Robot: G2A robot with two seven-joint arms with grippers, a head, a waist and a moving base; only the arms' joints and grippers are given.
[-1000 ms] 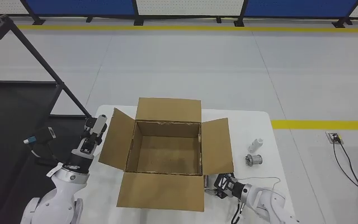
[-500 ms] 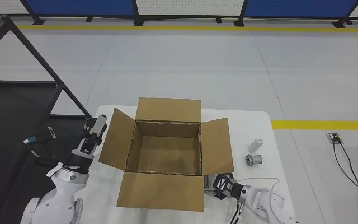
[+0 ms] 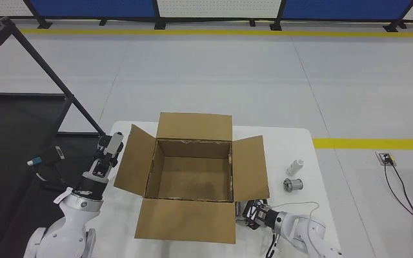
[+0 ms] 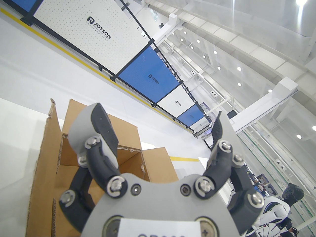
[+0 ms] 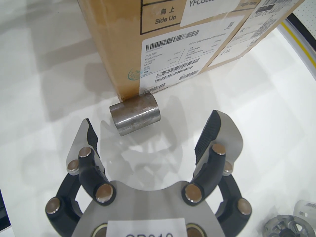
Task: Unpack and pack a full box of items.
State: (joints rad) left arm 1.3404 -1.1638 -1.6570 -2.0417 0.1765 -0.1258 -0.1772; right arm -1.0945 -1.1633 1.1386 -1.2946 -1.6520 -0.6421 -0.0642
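An open cardboard box [image 3: 193,177] stands mid-table with its four flaps spread and its inside looking empty. A short grey metal cylinder [image 5: 135,117] lies on its side on the white table, touching the box's corner [image 5: 128,92]. My right gripper [image 5: 150,129] is open just short of the cylinder, fingers on either side and not touching it; from above it sits at the box's front right corner [image 3: 250,213]. My left gripper [image 4: 158,122] is open and holds nothing, raised beside the box's left flap [image 3: 110,149].
A small white bottle [image 3: 295,167] and a grey metal gear-like part [image 3: 292,185] stand on the table right of the box. The gear part [image 5: 284,225] also lies close beside my right wrist. The table's front edge is near the right arm.
My right gripper has crept a little leftward toward the box corner and the cylinder. The left arm has not moved.
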